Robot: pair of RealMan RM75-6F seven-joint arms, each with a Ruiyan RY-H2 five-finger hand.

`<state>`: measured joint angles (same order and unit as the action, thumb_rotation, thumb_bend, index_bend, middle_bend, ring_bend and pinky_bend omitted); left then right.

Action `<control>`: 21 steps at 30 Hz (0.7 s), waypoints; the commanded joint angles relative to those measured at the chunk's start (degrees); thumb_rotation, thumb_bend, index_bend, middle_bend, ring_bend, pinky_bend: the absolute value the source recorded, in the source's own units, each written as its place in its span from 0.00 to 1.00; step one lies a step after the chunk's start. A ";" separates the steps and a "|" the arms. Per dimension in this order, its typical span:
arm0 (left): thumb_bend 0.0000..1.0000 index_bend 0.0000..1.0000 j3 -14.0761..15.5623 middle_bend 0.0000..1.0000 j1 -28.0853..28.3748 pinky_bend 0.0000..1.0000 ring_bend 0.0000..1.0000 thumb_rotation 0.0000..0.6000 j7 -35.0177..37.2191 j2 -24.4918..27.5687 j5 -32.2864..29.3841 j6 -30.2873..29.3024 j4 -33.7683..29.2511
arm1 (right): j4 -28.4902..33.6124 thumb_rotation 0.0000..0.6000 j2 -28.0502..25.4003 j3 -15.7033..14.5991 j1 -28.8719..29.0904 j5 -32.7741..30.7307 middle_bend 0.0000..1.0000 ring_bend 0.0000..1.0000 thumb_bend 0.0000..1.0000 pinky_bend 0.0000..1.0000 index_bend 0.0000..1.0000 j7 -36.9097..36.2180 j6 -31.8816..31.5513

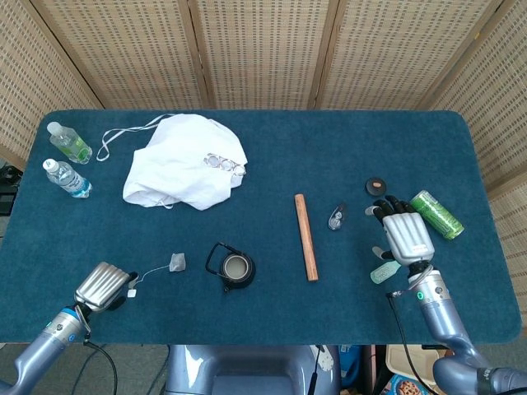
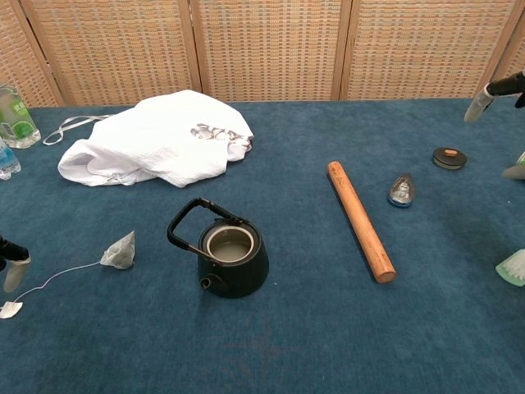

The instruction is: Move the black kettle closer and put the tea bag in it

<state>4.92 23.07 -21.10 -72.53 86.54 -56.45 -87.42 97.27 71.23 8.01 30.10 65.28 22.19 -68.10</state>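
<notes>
Lidless kettle (image 1: 235, 269) upright on table (image 1: 272, 164), tea bag (image 1: 177, 262) just left, flat; left hand (image 1: 102, 285) near string tag, fingers unclear; right hand (image 1: 407, 234) spread, empty

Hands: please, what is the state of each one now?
Left hand: near the tea bag's paper tag, but whether it holds anything cannot be told.
Right hand: open, holding nothing.

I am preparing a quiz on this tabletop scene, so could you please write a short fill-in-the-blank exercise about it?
1. The black cast-iron kettle stands with no ____ on its opening.
2. The pyramid-shaped tea bag lies on the ____ tablecloth.
3. The wooden rolling pin lies between the kettle and the robot's ____ hand.
4. The left hand rests beside the tea bag's paper ____.

Missing words: lid; blue; right; tag
</notes>
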 commanded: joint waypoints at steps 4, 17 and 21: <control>0.32 0.50 0.13 0.76 -0.12 0.67 0.69 1.00 -0.03 -0.80 -0.94 0.44 0.68 | 0.15 1.00 -0.01 0.05 -0.13 -0.03 0.31 0.17 0.29 0.27 0.32 -0.06 0.11; 0.32 0.50 0.09 0.76 0.23 0.67 0.69 1.00 0.43 -2.13 -2.61 1.19 2.52 | 0.20 1.00 -0.07 0.18 -0.63 -0.30 0.31 0.17 0.29 0.27 0.32 -0.25 0.62; 0.32 0.50 0.17 0.76 0.40 0.67 0.69 1.00 0.31 -2.39 -2.83 1.34 2.62 | 0.26 1.00 -0.21 0.31 -0.79 -0.34 0.31 0.17 0.29 0.27 0.32 -0.29 0.62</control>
<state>5.08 23.47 -20.78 -74.92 83.71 -55.12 -84.81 97.52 71.02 8.32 29.31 64.95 21.91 -67.48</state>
